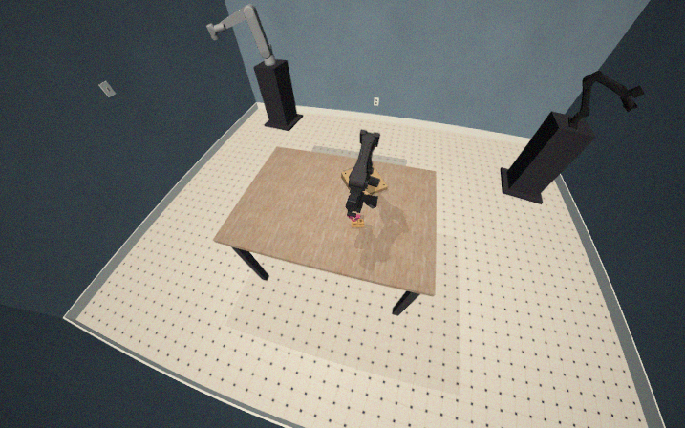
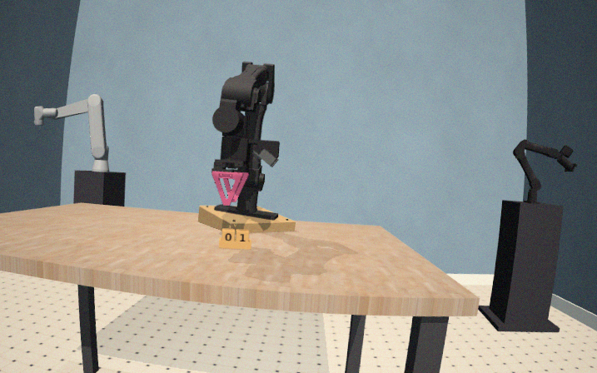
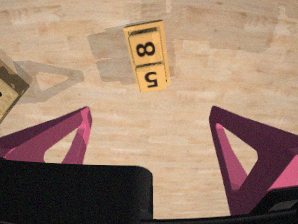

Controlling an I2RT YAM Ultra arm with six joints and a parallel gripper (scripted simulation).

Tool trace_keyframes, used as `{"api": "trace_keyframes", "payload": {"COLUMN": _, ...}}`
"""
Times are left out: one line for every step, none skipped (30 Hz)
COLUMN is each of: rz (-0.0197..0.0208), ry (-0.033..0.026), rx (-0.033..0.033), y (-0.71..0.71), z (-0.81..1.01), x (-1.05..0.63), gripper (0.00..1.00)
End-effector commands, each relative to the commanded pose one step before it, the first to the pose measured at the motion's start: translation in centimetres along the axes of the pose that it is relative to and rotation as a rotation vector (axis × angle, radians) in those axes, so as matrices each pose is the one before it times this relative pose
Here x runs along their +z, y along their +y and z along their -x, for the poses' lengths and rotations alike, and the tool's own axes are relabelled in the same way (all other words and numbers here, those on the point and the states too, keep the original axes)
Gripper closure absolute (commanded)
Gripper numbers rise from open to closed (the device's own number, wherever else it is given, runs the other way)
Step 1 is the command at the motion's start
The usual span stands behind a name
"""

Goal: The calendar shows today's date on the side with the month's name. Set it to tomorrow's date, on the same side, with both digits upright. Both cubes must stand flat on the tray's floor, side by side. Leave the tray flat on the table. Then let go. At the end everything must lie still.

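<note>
A small orange-yellow block calendar [image 1: 356, 223] [image 2: 235, 238] [image 3: 148, 62] is standing on the pale brown wood-grained worktop [image 1: 302, 207] [image 2: 128, 245] [image 3: 185, 150], well in from all four edges. In the top view it is sitting a little right of the middle, between the far edge and the near one. The yellow angular base plate [image 1: 379, 188] [image 2: 286, 226] of the black jointed arm [image 1: 360, 172] [image 2: 237, 92] is resting near the far edge, nearer the far right corner than the far left, and wood surface is showing between it and the calendar. The gripper with pink open-framed triangular fingers [image 1: 354, 217] [image 2: 231, 202] is hovering above the worktop, its fingers standing wide apart and gripping nothing; the calendar is lying beyond the fingertips in the wrist view.

The arm's soft shadow is falling across the wood toward the near right corner. Dark legs are holding the worktop over a cream floor [image 1: 329, 330] [image 2: 207, 333] dotted with dark spots, and blue walls are rising around. A light grey arm [image 1: 257, 32] [image 2: 97, 125] and a second black arm [image 1: 587, 93] [image 2: 529, 169] are standing on dark pedestals behind, well apart from the worktop.

In the exterior view the calendar is reading "0" and "1", both upright. Its upper faces are showing "8", lying on its side, and "5", upside down in the wrist view. Lettering on a pink finger is too small to read.
</note>
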State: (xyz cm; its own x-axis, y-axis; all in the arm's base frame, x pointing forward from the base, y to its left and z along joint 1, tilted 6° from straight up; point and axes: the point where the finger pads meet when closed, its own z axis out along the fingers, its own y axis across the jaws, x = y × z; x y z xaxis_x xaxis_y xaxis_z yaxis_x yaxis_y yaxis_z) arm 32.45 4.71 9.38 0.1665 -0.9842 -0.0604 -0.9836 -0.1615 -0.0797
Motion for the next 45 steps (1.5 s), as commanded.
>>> {"api": "trace_keyframes", "payload": {"rz": -0.01548, "ry": -0.00321, "rx": -0.13595, "y": -0.479, "z": 0.378, "x": -0.002, "gripper": 0.0}}
{"api": "trace_keyframes", "payload": {"rz": 0.00701, "ry": -0.00136, "rx": -0.01426, "y": 0.201, "z": 0.034, "x": 0.202, "gripper": 0.0}}
{"api": "trace_keyframes", "payload": {"rz": 0.01314, "ry": -0.00269, "rx": -0.01054, "y": 0.346, "z": 0.066, "x": 0.158, "gripper": 0.0}}
{"api": "trace_keyframes", "payload": {"rz": 0.00906, "ry": -0.00195, "rx": -0.00785, "y": 0.239, "z": 0.048, "x": 0.117, "gripper": 0.0}}
{"api": "trace_keyframes", "payload": {"rz": 0.00164, "ry": -0.00036, "rx": -0.00577, "y": 0.05, "z": 0.01, "x": 0.08, "gripper": 0.0}}
{"api": "trace_keyframes", "payload": {"rz": -0.00425, "ry": 0.00097, "rx": -0.00398, "y": -0.146, "z": -0.021, "x": -0.133, "gripper": 0.0}}
{"api": "trace_keyframes", "payload": {"rz": -0.00078, "ry": 0.00018, "rx": -0.00201, "y": -0.025, "z": -0.004, "x": -0.003, "gripper": 0.0}}
{"api": "trace_keyframes", "payload": {"rz": 0.00011, "ry": -0.00003, "rx": -0.00073, "y": 0.005, "z": 0.001, "x": 0.009, "gripper": 0.0}}
{"api": "trace_keyframes", "payload": {"rz": 0.00003, "ry": -0.00001, "rx": -0.00011, "y": 0.001, "z": 0.0, "x": 0.002, "gripper": 0.0}}
{"api": "trace_keyframes", "payload": {"rz": 0.00025, "ry": -0.00006, "rx": 0.00002, "y": 0.006, "z": 0.001, "x": 0.001, "gripper": 0.55}}
{"api": "trace_keyframes", "payload": {"rz": 0.0, "ry": 0.0, "rx": 0.0, "y": 0.0, "z": 0.0, "x": 0.0, "gripper": 0.55}}
{"api": "trace_keyframes", "payload": {"rz": 0.0, "ry": 0.0, "rx": 0.0, "y": 0.0, "z": 0.0, "x": 0.0, "gripper": 0.55}}
{"api": "trace_keyframes", "payload": {"rz": 0.0, "ry": 0.0, "rx": 0.0, "y": 0.0, "z": 0.0, "x": 0.0, "gripper": 0.55}}
{"api": "trace_keyframes", "payload": {"rz": 0.00001, "ry": 0.0, "rx": 0.0, "y": 0.0, "z": 0.0, "x": 0.0, "gripper": 0.55}}
{"api": "trace_keyframes", "payload": {"rz": -0.00002, "ry": 0.0, "rx": 0.0, "y": 0.0, "z": 0.0, "x": 0.0, "gripper": 0.55}}
{"api": "trace_keyframes", "payload": {"rz": 0.0, "ry": 0.0, "rx": 0.0, "y": 0.0, "z": 0.0, "x": 0.0, "gripper": 0.55}}
{"api": "trace_keyframes", "payload": {"rz": 0.00002, "ry": 0.0, "rx": 0.0, "y": 0.0, "z": 0.0, "x": 0.0, "gripper": 0.55}}
{"api": "trace_keyframes", "payload": {"rz": 0.0, "ry": 0.0, "rx": 0.0, "y": 0.0, "z": 0.0, "x": 0.0, "gripper": 0.55}}
{"api": "trace_keyframes", "payload": {"rz": -0.00001, "ry": 0.0, "rx": 0.00184, "y": 0.0, "z": 0.0, "x": 0.0, "gripper": 0.55}}
{"api": "trace_keyframes", "payload": {"rz": 0.00001, "ry": 0.0, "rx": 0.00101, "y": 0.0, "z": 0.0, "x": 0.0, "gripper": 0.55}}
{"api": "trace_keyframes", "payload": {"rz": 0.00001, "ry": 0.0, "rx": 0.00033, "y": 0.0, "z": 0.0, "x": 0.0, "gripper": 0.55}}
{"api": "trace_keyframes", "payload": {"rz": -0.00001, "ry": 0.0, "rx": 0.00007, "y": 0.0, "z": 0.0, "x": 0.0, "gripper": 0.55}}
{"api": "trace_keyframes", "payload": {"rz": 0.0, "ry": 0.0, "rx": 0.00001, "y": 0.0, "z": 0.0, "x": 0.0, "gripper": 0.55}}
{"api": "trace_keyframes", "payload": {"rz": 0.0, "ry": 0.0, "rx": 0.0, "y": 0.0, "z": 0.0, "x": 0.0, "gripper": 0.55}}
{"api": "trace_keyframes", "payload": {"rz": 0.0, "ry": 0.0, "rx": 0.0, "y": 0.0, "z": 0.0, "x": 0.0, "gripper": 0.55}}
{"api": "trace_keyframes", "payload": {"rz": 0.0, "ry": 0.0, "rx": 0.0, "y": 0.0, "z": 0.0, "x": 0.0, "gripper": 0.55}}
{"api": "trace_keyframes", "payload": {"rz": 0.0, "ry": 0.0, "rx": 0.0, "y": 0.0, "z": 0.0, "x": 0.0, "gripper": 0.55}}
{"api": "trace_keyframes", "payload": {"rz": 0.0, "ry": 0.0, "rx": 0.0, "y": 0.0, "z": 0.0, "x": 0.0, "gripper": 0.55}}
{"api": "trace_keyframes", "payload": {"rz": 0.0, "ry": 0.0, "rx": 0.0, "y": 0.0, "z": 0.0, "x": 0.0, "gripper": 0.55}}
{"api": "trace_keyframes", "payload": {"rz": 0.0, "ry": 0.0, "rx": 0.0, "y": 0.0, "z": 0.0, "x": 0.0, "gripper": 0.55}}
{"api": "trace_keyframes", "payload": {"rz": 0.0, "ry": 0.0, "rx": 0.0, "y": 0.0, "z": 0.0, "x": 0.0, "gripper": 0.55}}
{"api": "trace_keyframes", "payload": {"rz": 0.0, "ry": 0.0, "rx": 0.0, "y": 0.0, "z": 0.0, "x": 0.0, "gripper": 0.55}}
{"api": "trace_keyframes", "payload": {"rz": 0.0, "ry": 0.0, "rx": 0.0, "y": 0.0, "z": 0.0, "x": 0.0, "gripper": 0.55}}
{"api": "trace_keyframes", "payload": {"rz": 0.0, "ry": 0.0, "rx": 0.0, "y": 0.0, "z": 0.0, "x": 0.0, "gripper": 0.55}}
{"api": "trace_keyframes", "payload": {"rz": 0.0, "ry": 0.0, "rx": 0.0, "y": 0.0, "z": 0.0, "x": 0.0, "gripper": 0.55}}
{"api": "trace_keyframes", "payload": {"rz": 0.0, "ry": 0.0, "rx": 0.0, "y": 0.0, "z": 0.0, "x": 0.0, "gripper": 0.55}}
{"api": "trace_keyframes", "payload": {"rz": 0.0, "ry": 0.0, "rx": 0.0, "y": 0.0, "z": 0.0, "x": 0.0, "gripper": 0.55}}
{"api": "trace_keyframes", "payload": {"rz": 0.0, "ry": 0.0, "rx": 0.0, "y": 0.0, "z": 0.0, "x": 0.0, "gripper": 0.55}}
{"api": "trace_keyframes", "payload": {"rz": 0.0, "ry": 0.0, "rx": 0.0, "y": 0.0, "z": 0.0, "x": 0.0, "gripper": 0.55}}
{"api": "trace_keyframes", "payload": {"rz": 0.0, "ry": 0.0, "rx": 0.0, "y": 0.0, "z": 0.0, "x": 0.0, "gripper": 0.55}}
{"api": "trace_keyframes", "payload": {"rz": 0.0, "ry": 0.0, "rx": 0.0, "y": 0.0, "z": 0.0, "x": 0.0, "gripper": 0.55}}
{"api": "trace_keyframes", "payload": {"rz": 0.0, "ry": 0.0, "rx": 0.0, "y": 0.0, "z": 0.0, "x": 0.0, "gripper": 0.55}}
{"api": "trace_keyframes", "payload": {"rz": 0.0, "ry": 0.0, "rx": 0.0, "y": 0.0, "z": 0.0, "x": 0.0, "gripper": 0.55}}
{"api": "trace_keyframes", "payload": {"rz": 0.00002, "ry": 0.0, "rx": 0.0, "y": 0.001, "z": 0.0, "x": 0.002, "gripper": 0.55}}
{"api": "trace_keyframes", "payload": {"rz": 0.0, "ry": 0.0, "rx": 0.0, "y": 0.0, "z": 0.0, "x": 0.0, "gripper": 0.55}}
